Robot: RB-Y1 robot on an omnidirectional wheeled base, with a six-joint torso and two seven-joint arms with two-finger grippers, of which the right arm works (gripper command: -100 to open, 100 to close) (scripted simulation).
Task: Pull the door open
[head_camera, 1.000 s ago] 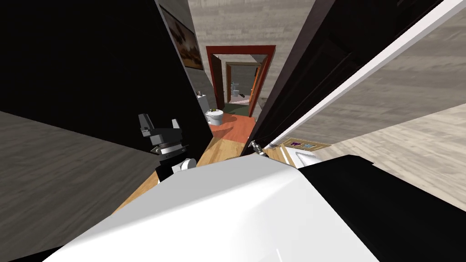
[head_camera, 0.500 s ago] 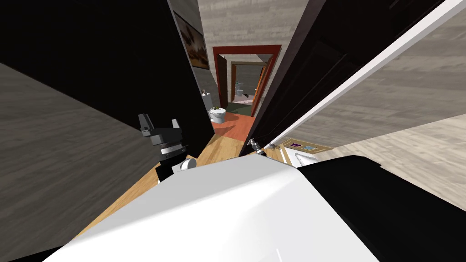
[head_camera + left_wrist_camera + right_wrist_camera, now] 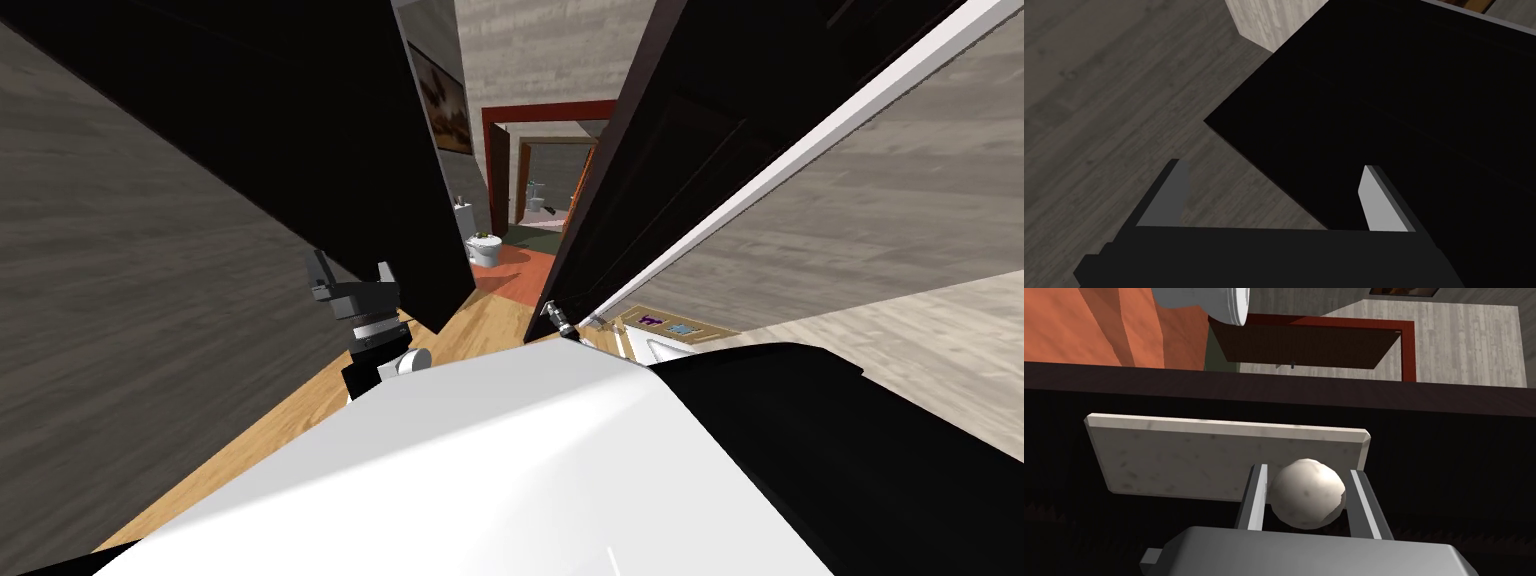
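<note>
The dark door (image 3: 650,190) stands swung open on my right, its edge toward the hallway. In the right wrist view a round pale knob (image 3: 1308,495) sits on a pale plate (image 3: 1189,460) fixed to the dark door (image 3: 1124,393). My right gripper (image 3: 1308,469) is shut on the knob, one finger pressing each side. In the head view the knob (image 3: 553,314) shows small at the door's lower edge, just above my chest. My left gripper (image 3: 352,265) is held up at my left, open and holding nothing (image 3: 1274,165), facing a grey wall and a dark panel.
A grey wall (image 3: 120,250) is close on my left. Ahead runs a hallway with a wooden floor (image 3: 480,320), a white toilet (image 3: 485,248) and a red-framed doorway (image 3: 545,108). A white frame strip (image 3: 780,160) and a small mat (image 3: 670,323) lie to the right.
My view has shifted: the grey wall on the left takes up much more of it and the red doorway sits further right. The door's edge now covers part of that doorway. Both grippers keep their pose.
</note>
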